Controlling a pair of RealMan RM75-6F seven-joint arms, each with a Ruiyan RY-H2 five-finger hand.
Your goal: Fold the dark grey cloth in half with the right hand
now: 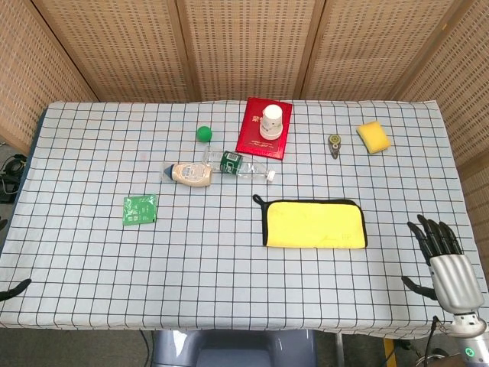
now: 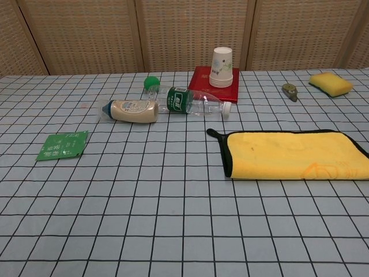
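At about five o'clock on the checked tablecloth (image 1: 229,267), the right hand (image 1: 447,267) hovers near the front edge, fingers spread apart and grasping nothing, well apart from the cloth. At roughly eight o'clock, at the very left margin of the head view, a dark fingertip of the left hand (image 1: 14,289) pokes in; whether its fingers are released or clenched cannot be told.

The folded cloth with a yellow face and dark grey border (image 1: 314,223) lies flat just right of the table's middle, toward four o'clock, its small dark loop pointing to the left. In the chest view the same cloth (image 2: 294,154) runs off the right edge.

At nine o'clock lies a flat green sachet (image 1: 140,209). Beyond the centre, toward eleven o'clock, a beige squeeze bottle (image 1: 189,173) lies on its side, just beside a clear plastic bottle with a green label (image 1: 243,165), also on its side. A small green ball (image 1: 203,133) sits behind them.

At twelve o'clock a white paper cup (image 1: 272,120) stands on a red book (image 1: 257,136). Toward one o'clock lies a small dark metal object (image 1: 334,143), and at two o'clock a yellow sponge (image 1: 373,136).
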